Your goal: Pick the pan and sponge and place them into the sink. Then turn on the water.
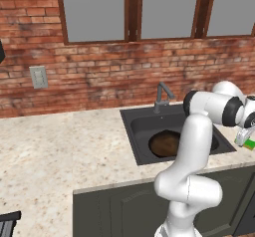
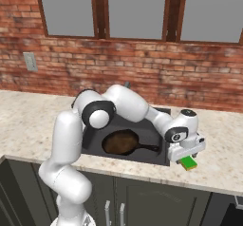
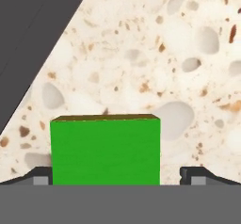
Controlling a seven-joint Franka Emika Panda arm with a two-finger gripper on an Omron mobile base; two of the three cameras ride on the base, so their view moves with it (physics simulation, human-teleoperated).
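The dark brown pan point(image 1: 164, 144) point(image 2: 121, 142) lies inside the nearly black sink point(image 1: 139, 126) point(image 2: 153, 133), its handle pointing right. The green sponge point(image 3: 105, 150) point(image 2: 189, 163) point(image 1: 250, 144) rests on the speckled counter just right of the basin. My gripper point(image 3: 119, 176) point(image 2: 187, 156) point(image 1: 245, 139) is low over the sponge and open, one fingertip on each side of it. The left tip sits close to the block's edge, while a gap shows at the right tip. The grey faucet point(image 1: 162, 95) stands behind the basin, and I see no water falling from it.
A brick wall with windows runs behind the counter point(image 1: 60, 146). A light switch plate point(image 1: 38, 76) point(image 2: 30, 61) is on the wall to the left. The counter's front edge and dark cabinet doors point(image 2: 142, 196) are below the gripper. In the hand view a dark area point(image 3: 28, 35) borders the counter at upper left.
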